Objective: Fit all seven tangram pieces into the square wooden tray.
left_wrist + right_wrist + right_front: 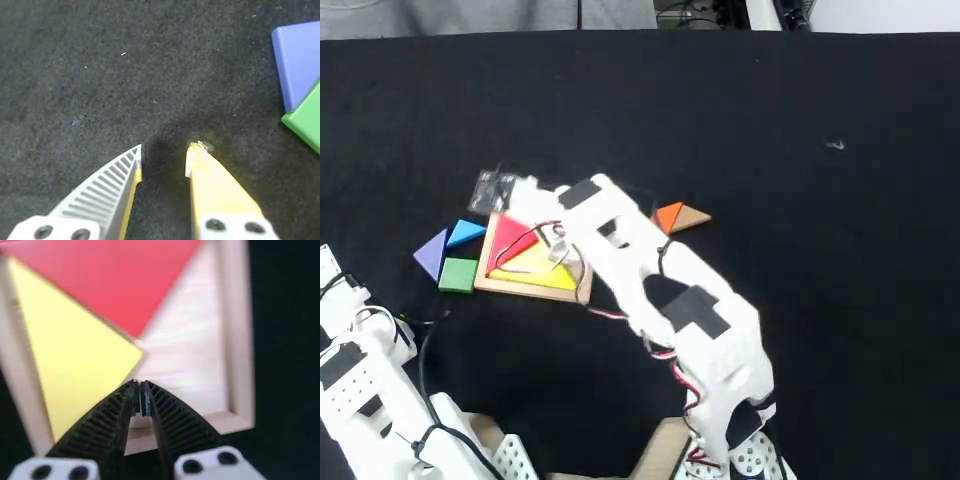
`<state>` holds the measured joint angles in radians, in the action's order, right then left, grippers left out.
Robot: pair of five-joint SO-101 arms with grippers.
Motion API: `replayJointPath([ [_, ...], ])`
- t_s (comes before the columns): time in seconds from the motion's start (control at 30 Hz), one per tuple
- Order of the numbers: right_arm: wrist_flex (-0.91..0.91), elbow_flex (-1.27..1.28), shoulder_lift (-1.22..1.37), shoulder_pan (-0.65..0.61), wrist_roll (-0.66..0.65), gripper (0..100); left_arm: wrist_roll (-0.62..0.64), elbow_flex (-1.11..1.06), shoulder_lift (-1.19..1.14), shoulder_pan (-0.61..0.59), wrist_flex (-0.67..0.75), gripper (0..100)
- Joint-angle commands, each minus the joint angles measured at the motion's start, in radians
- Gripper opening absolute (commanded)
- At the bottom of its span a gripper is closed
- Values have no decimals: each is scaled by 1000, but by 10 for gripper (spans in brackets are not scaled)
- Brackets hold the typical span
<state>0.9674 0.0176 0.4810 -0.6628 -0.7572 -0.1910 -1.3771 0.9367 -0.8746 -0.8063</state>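
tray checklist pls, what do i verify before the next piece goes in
1. Right pincer free to grasp: ok, shut on nothing, above the tray.
2. Room left in the tray: ok, bare wood beside the red triangle and yellow triangle.
3. Those two triangles seated edge to edge: ok.
4. All seven pieces in: not ok; purple triangle, blue triangle, green square, orange triangle and brown triangle lie outside.
5. Left pincer ready: ok, open and empty, near the purple and green pieces.
6. Tray part under the right arm: cannot tell from the high view.
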Motion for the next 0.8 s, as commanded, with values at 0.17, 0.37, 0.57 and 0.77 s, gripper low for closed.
replayJointPath([
  [0.17,92,-15,-48,-58,-32,11,8,16,9,10,17,159],
  [0.37,106,-4,-266,34,181,11,8,16,12,10,17,159],
  [0.57,103,90,-409,91,531,11,8,16,12,10,17,159],
  [0.77,112,73,-289,112,818,93,8,15,12,10,17,159],
])
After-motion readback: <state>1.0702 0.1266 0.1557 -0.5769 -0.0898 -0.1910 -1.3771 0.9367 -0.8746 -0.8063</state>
